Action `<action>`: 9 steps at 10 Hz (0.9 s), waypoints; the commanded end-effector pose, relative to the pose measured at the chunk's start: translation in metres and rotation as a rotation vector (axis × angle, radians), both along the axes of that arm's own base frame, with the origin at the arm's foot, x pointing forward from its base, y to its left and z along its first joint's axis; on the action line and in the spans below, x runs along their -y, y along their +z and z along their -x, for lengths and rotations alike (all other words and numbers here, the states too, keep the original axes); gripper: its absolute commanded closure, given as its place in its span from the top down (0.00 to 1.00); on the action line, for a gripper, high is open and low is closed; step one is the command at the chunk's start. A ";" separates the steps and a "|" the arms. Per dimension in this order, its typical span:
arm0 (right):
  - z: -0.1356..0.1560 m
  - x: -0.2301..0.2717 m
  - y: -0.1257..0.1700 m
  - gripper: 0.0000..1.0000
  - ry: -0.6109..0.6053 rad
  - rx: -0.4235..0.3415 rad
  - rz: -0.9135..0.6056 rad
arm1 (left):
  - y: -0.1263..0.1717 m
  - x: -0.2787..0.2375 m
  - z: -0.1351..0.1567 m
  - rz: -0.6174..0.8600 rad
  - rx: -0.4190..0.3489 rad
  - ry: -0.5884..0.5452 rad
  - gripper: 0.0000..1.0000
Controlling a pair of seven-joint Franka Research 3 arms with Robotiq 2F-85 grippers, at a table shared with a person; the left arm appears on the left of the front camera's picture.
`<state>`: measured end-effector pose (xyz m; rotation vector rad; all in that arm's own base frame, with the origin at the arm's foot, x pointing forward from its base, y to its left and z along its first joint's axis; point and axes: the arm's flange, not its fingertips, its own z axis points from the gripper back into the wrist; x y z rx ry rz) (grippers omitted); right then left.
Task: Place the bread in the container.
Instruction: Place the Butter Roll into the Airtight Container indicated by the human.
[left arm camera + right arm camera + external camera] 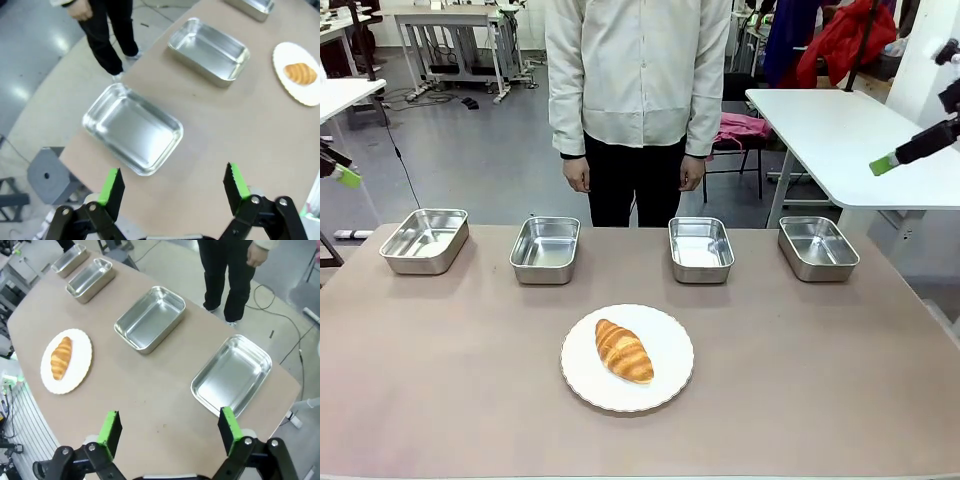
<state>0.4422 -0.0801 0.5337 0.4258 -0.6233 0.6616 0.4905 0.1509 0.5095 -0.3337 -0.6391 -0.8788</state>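
Observation:
The bread, a golden-brown croissant, lies on a round white plate near the table's front middle. Four shiny steel pans stand in a row behind it, all with nothing inside: far left, inner left, inner right, far right. My left gripper hangs open above the table corner by the far-left pan. My right gripper hangs open above the far-right pan. Both are high up and well away from the croissant.
A person stands behind the table's far edge, hands hanging at the sides. A white table stands at the back right. A grey stool sits on the floor off the table's left corner.

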 end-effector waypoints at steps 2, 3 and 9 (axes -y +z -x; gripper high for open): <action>-0.001 -0.010 0.008 1.00 -0.015 0.016 0.006 | 0.000 0.000 0.000 0.000 0.000 0.000 1.00; -0.001 -0.010 0.008 1.00 -0.015 0.016 0.006 | 0.000 0.000 0.000 0.000 0.000 0.000 1.00; -0.009 0.012 0.007 1.00 0.012 0.062 -0.016 | 0.030 -0.025 0.029 0.037 0.115 0.030 1.00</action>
